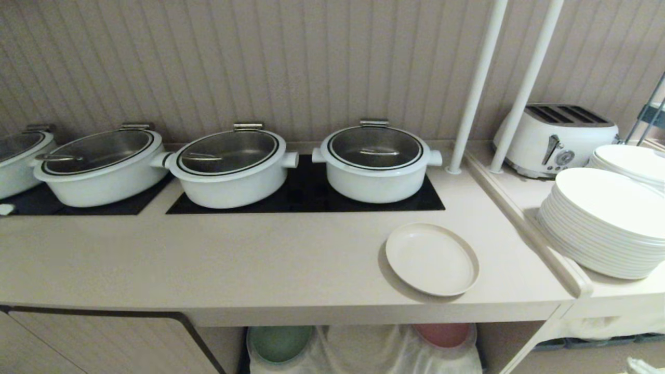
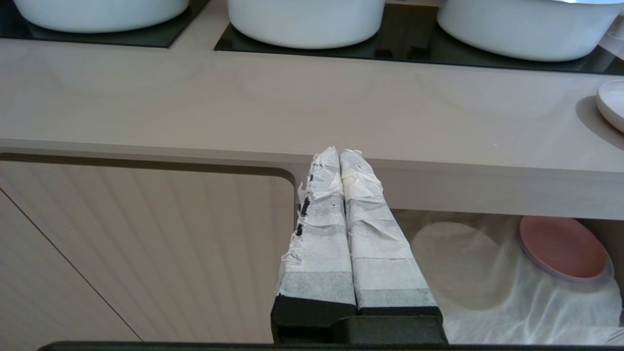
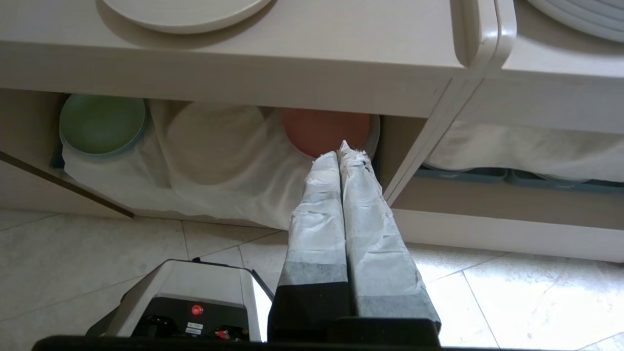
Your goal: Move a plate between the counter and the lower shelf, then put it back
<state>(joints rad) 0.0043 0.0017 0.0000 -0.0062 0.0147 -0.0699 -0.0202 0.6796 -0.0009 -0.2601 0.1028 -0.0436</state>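
Note:
The cream plate (image 1: 431,258) lies flat on the counter (image 1: 234,259), near the front edge and in front of the rightmost pot; its edge also shows as plate (image 3: 185,12) and plate (image 2: 613,105). Below the counter is the lower shelf (image 3: 214,161), draped in white cloth with a bare round mound between a green plate (image 3: 101,124) and a pink plate (image 3: 324,130). My right gripper (image 3: 341,152) hangs shut and empty in front of the shelf, below the counter edge. My left gripper (image 2: 339,153) is shut and empty, level with the counter's front edge. Only the tip of my right gripper appears in the head view.
Several white lidded pots (image 1: 375,161) stand on black hob panels (image 1: 306,200). Two white poles (image 1: 475,88) rise at the counter's right end. Beyond them sit stacked white plates (image 1: 608,223) and a toaster (image 1: 556,137). A ribbed cabinet door (image 2: 136,248) closes the space left of the shelf. My base (image 3: 190,302) is on the tiled floor.

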